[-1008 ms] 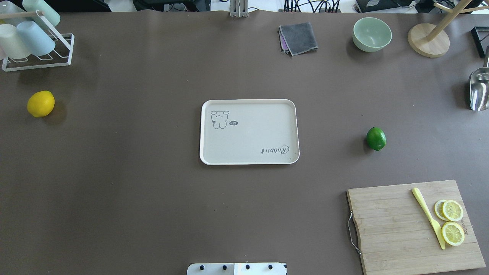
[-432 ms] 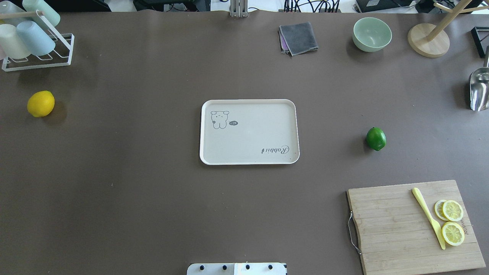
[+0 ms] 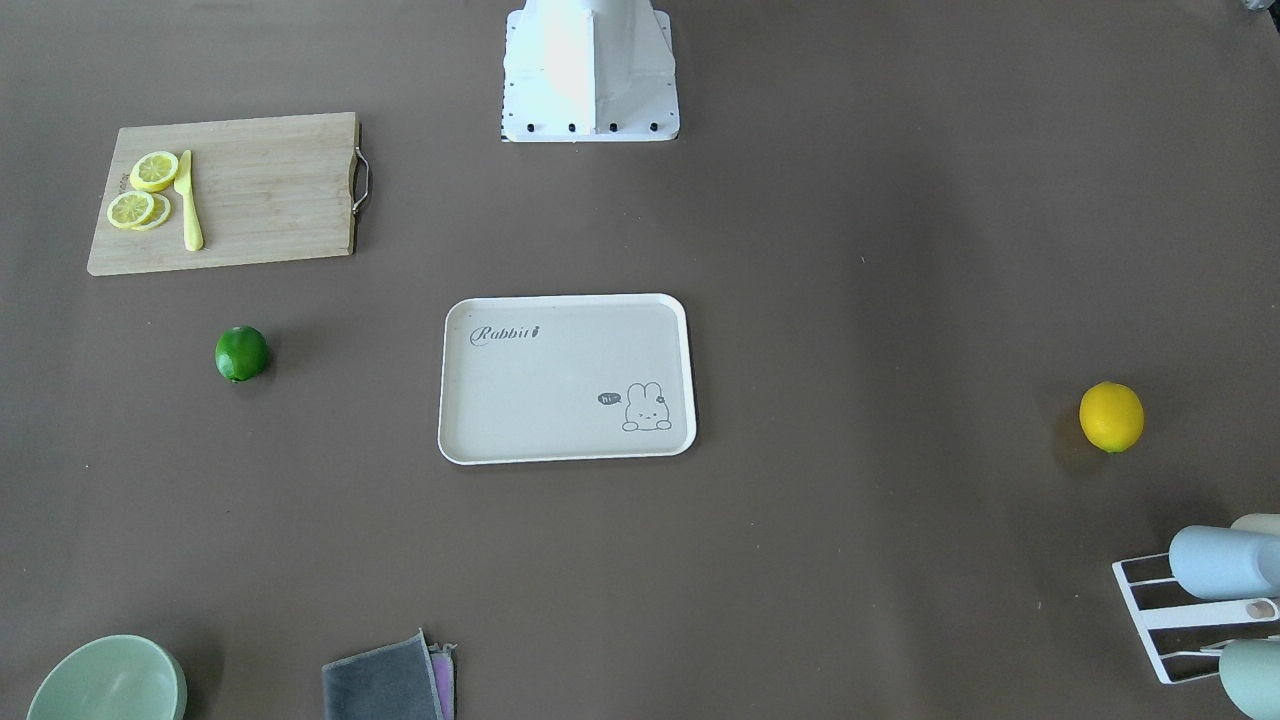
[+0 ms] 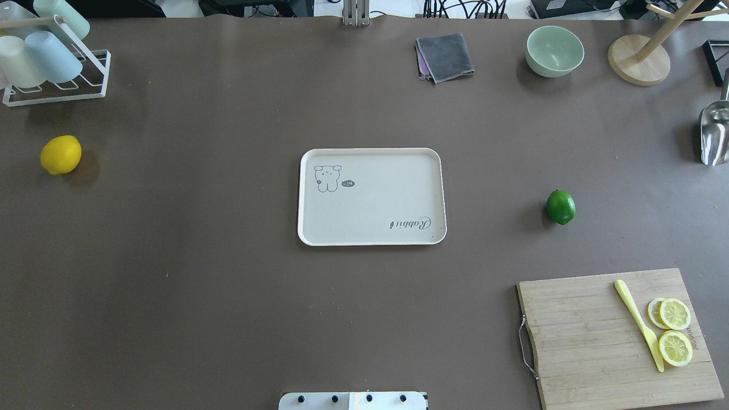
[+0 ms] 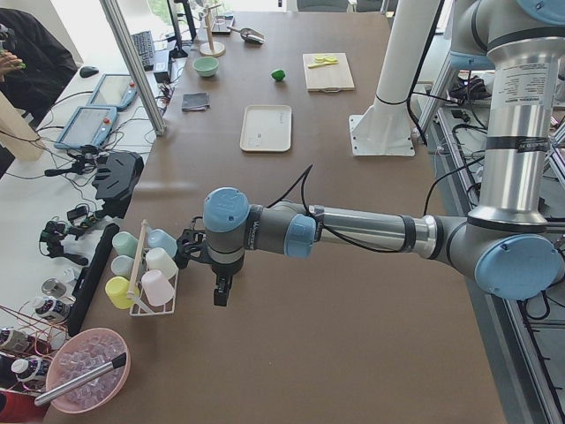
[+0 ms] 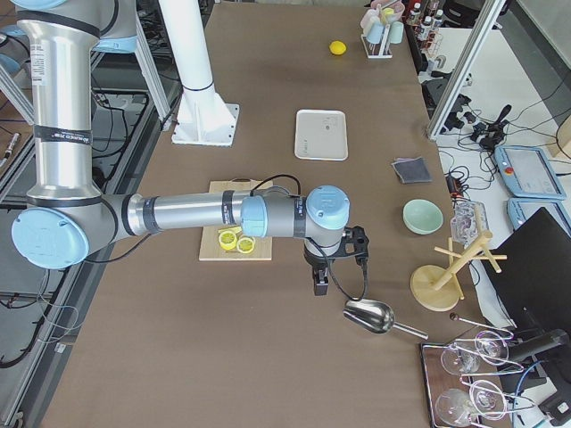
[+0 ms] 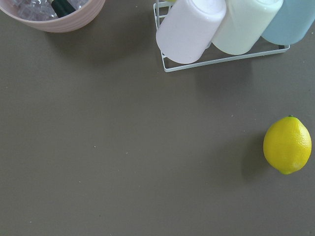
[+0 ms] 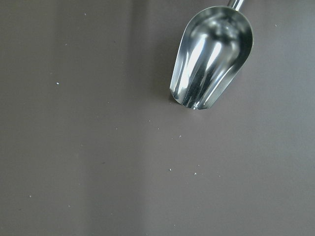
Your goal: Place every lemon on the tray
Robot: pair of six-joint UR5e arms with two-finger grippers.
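Yellow lemon lying on the brown table at the robot's far left, near the white cup rack but not touching it, as the left wrist view confirms. Green lemon lying on the table on the robot's right, beside no other object. Cream tray with its bunny drawing at the table's centre, between the two fruits and well apart from both; neither lies on it. Wooden cutting board at the near right, bearing lemon slices and a yellow knife. Green bowl and grey cloth along the far edge.

Left gripper hangs above the table just beside the cup rack. Right gripper hangs above the table near the metal scoop. Each gripper appears in a side view only, so its finger spread cannot be told. Neither touches a fruit.
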